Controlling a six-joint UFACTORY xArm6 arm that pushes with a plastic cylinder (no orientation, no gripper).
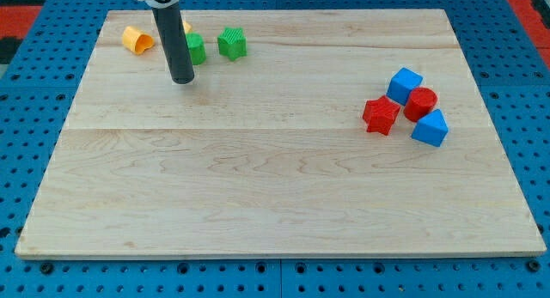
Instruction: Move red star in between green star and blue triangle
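The wooden bench (275, 186) carries a yellow block (136, 39), green block (196, 49) and green star (232, 43) upper left; red star (381, 115), blue cube (405, 84), red cylinder (421, 103) and blue triangle (430, 128) cluster right.

Standing upright as a straight dark rod, my tip (182, 79) resting on the tabletop near its top-left corner.

Single raised view, angled down over the whole wooden board (275, 186), moderately near.
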